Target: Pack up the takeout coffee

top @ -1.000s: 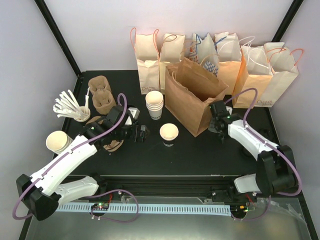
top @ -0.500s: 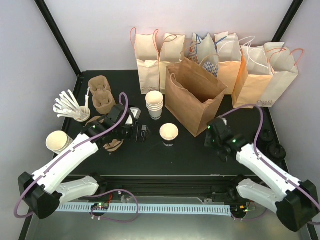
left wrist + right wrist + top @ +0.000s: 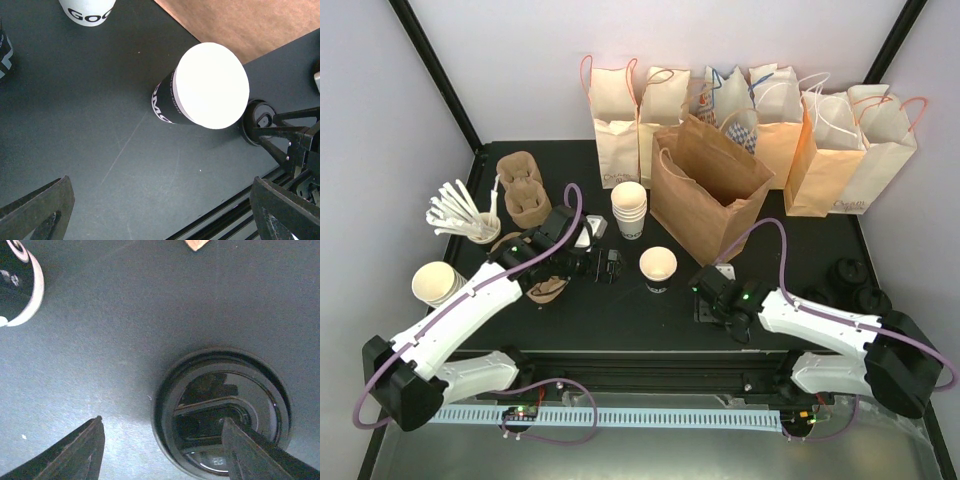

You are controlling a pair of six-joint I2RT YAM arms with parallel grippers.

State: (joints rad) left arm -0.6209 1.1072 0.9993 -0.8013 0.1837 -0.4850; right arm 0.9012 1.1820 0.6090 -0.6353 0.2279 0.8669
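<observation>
The black table (image 3: 800, 250) lies under both my claws. Past my right claw (image 3: 705, 298), on the far side, stands the big brown bag (image 3: 705, 205) with its mouth open. Behind that bag is a row of lighter paper bags (image 3: 820, 140), far from both claws. A stack of white cups (image 3: 629, 210) stands just past my left claw (image 3: 610, 266).

The coffee cup (image 3: 658, 268) stands upright on the table between my two claws. It is a little to the right of my left claw and a little to the left of my right one. From my left claw (image 3: 161, 181) I look down on the coffee cup (image 3: 200, 90), and its round top shows white.

The black lid (image 3: 252, 125) lies flat on the table near the cup, not on it. It is right under my right claw (image 3: 162, 422). One finger (image 3: 255, 450) hangs over the black lid (image 3: 210, 385) and the other is off to its side.

My right claw is let go and holds nothing. My left claw is spread wide and holds nothing too.
</observation>
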